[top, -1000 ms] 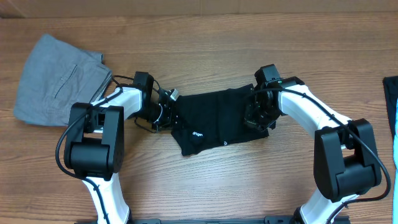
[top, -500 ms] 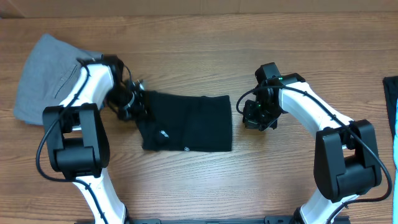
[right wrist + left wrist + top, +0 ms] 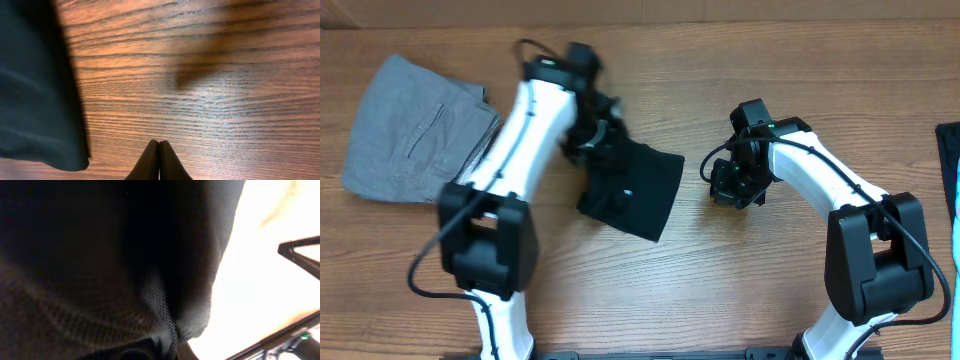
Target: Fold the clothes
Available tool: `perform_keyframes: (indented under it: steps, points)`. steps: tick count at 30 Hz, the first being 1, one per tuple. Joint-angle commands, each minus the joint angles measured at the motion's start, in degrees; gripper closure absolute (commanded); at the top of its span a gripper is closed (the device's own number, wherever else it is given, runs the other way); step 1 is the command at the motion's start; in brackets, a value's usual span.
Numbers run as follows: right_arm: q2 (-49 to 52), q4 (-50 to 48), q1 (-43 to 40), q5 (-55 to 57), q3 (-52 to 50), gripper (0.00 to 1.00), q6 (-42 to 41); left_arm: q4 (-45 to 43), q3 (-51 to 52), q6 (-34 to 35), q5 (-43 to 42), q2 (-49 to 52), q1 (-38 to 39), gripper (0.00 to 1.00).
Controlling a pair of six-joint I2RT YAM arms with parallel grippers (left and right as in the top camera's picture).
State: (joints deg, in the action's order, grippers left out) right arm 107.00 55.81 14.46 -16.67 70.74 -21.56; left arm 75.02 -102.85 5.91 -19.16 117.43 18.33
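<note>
The clothes (image 3: 632,190), a black garment with small white prints, lie folded and tilted on the wood table, left of centre. My left gripper (image 3: 593,136) sits at the garment's upper left corner, shut on the fabric. In the left wrist view black fabric (image 3: 100,255) fills about the left two thirds of the picture and hides the fingers. My right gripper (image 3: 725,187) hovers to the right of the garment, apart from it, shut and holding nothing. In the right wrist view its fingertips (image 3: 159,146) meet over bare wood, with the garment's edge (image 3: 35,85) to the left.
Light grey folded trousers (image 3: 410,130) lie at the back left, partly under the left arm. A dark and blue piece of cloth (image 3: 948,170) shows at the right edge. Bare wood separates the garment and the right gripper.
The left arm dragged the garment left, then swung up and back, turning it to a tilt. The right gripper came off the garment's right end and has stayed in place.
</note>
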Motion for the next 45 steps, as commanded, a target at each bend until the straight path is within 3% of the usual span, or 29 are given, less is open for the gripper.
perform_keyframes:
  steps: [1, 3, 5, 7, 9, 19, 23, 28, 36, 39, 42, 45]
  points:
    - [-1.8, -0.8, 0.2, 0.0, 1.5, 0.96, 0.3, -0.8, -0.8, 5.3, 6.8, -1.0, 6.5, 0.92]
    - [-1.8, -0.9, 0.2, 0.0, 1.5, 0.96, 0.3, -1.2, -0.8, 6.4, 9.0, -0.9, 9.4, 0.79]
    - [-1.8, -0.9, 0.2, 0.0, 1.5, 0.96, 0.4, -1.6, -0.8, 7.1, 10.6, -0.9, 11.7, 0.74]
    - [-1.8, -0.9, 0.2, 0.0, 1.5, 0.96, 0.4, -2.3, -0.8, 7.7, 11.0, -0.9, 13.5, 0.48]
    - [-1.8, -0.9, 0.2, 0.0, 1.5, 0.96, 0.4, -3.0, -0.8, 8.5, 11.0, -0.9, 14.5, 0.41]
    - [-1.8, 0.7, -2.8, 2.3, 1.5, 0.93, 0.4, -2.7, -1.5, 9.4, 9.1, -0.9, 13.6, 0.46]
    - [-1.8, 2.6, -3.7, -8.3, 1.5, 0.84, 10.7, 1.3, -3.6, 9.1, 9.1, -0.9, 10.1, 0.46]
    - [-1.9, 4.9, -3.7, -20.1, 1.5, 0.74, 18.4, 4.0, -4.6, 5.5, 9.0, -0.9, 4.9, 0.32]
    - [-1.9, 0.4, 0.5, -21.9, 0.9, 0.63, 18.9, 3.7, -4.6, 3.9, 9.0, -0.9, 1.7, 0.28]
    - [-1.5, -5.1, 3.1, -16.6, -0.5, 0.68, 12.2, 2.8, -4.6, 3.9, 9.0, -0.9, 1.7, 0.26]
    - [-1.3, -8.8, 4.6, -14.5, -1.8, 0.96, 8.7, 2.5, -4.6, 3.9, 9.0, -0.9, 1.7, 0.25]
    - [-1.6, -6.6, 4.5, -13.9, -1.1, 0.96, 8.0, 2.7, -4.5, 3.7, 9.0, -0.9, 1.7, 0.24]
